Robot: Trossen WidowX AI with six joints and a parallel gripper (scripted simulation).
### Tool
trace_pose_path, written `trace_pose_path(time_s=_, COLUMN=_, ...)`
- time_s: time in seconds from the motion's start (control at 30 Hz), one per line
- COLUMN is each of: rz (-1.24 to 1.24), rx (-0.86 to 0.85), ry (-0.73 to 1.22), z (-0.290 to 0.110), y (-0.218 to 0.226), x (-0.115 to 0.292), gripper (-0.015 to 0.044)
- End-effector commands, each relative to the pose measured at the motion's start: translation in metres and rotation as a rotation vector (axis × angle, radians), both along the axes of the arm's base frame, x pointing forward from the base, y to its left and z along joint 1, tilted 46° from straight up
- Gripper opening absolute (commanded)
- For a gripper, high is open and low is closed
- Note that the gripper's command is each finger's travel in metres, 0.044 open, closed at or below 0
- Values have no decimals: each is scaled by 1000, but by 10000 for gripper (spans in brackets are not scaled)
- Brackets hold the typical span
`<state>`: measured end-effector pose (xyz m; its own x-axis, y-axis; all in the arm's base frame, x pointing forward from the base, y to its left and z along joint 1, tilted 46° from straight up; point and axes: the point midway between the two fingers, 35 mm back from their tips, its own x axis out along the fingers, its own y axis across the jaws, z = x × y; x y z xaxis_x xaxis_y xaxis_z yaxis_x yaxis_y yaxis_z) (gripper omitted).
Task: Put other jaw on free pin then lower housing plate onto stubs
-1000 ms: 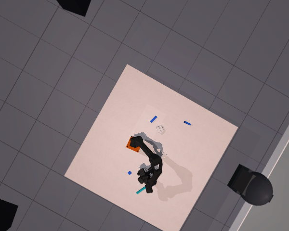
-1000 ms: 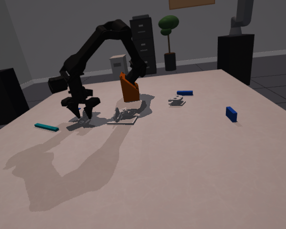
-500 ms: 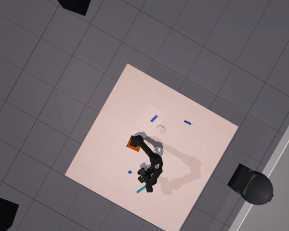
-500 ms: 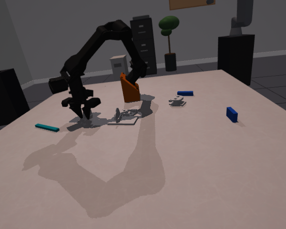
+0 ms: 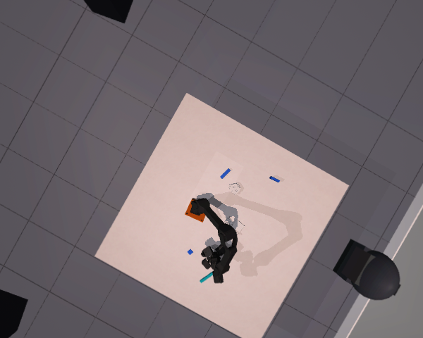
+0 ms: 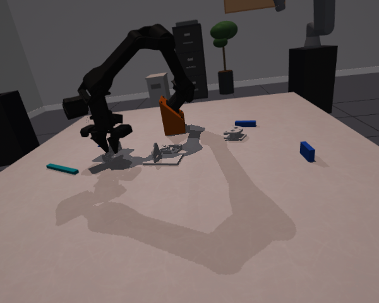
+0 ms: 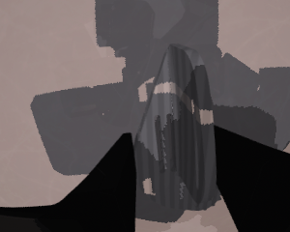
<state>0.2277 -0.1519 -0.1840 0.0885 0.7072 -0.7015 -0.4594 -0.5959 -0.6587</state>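
My gripper (image 6: 110, 151) (image 7: 165, 135) points down at the left of the table and is shut on a grey, ribbed part, which looks like the free jaw (image 6: 109, 158) (image 7: 174, 169). The jaw stands upright between the fingertips, low at the table; whether it touches the table is unclear. Right of it in the exterior view, a thin grey base plate (image 6: 160, 163) lies flat, with an upright grey piece (image 6: 155, 152) at its left and flat grey parts behind. The pins and gear teeth cannot be made out. Another pale grey part with holes (image 6: 235, 129) (image 5: 235, 188) lies farther right, possibly the housing plate.
The arm rises from an orange mount (image 5: 195, 215) (image 6: 173, 122). A teal bar (image 5: 206, 277) (image 6: 62, 168) lies beside the gripper. A small blue block (image 5: 190, 251) is near it. Two blue blocks, one flat (image 5: 225, 173) (image 6: 245, 123) and one on edge (image 5: 274, 179) (image 6: 307, 151), are farther off.
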Motion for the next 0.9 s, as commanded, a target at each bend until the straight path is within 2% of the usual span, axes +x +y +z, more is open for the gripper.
trace_pose_path(time_s=0.0, rz=3, rx=-11, ry=-5, z=9, y=-13, x=1, gripper=134)
trace_pose_path(time_s=0.47, rz=0, rx=-10, ry=-5, z=41, y=-43, x=-5, gripper=134)
trace_pose_path(time_s=0.67, rz=3, rx=-10, ry=-8, z=43, y=-44, x=-5, gripper=134)
trace_pose_path(time_s=0.87, rz=96, rx=-23, ry=-100, z=52, y=-39, x=-3, gripper=134)
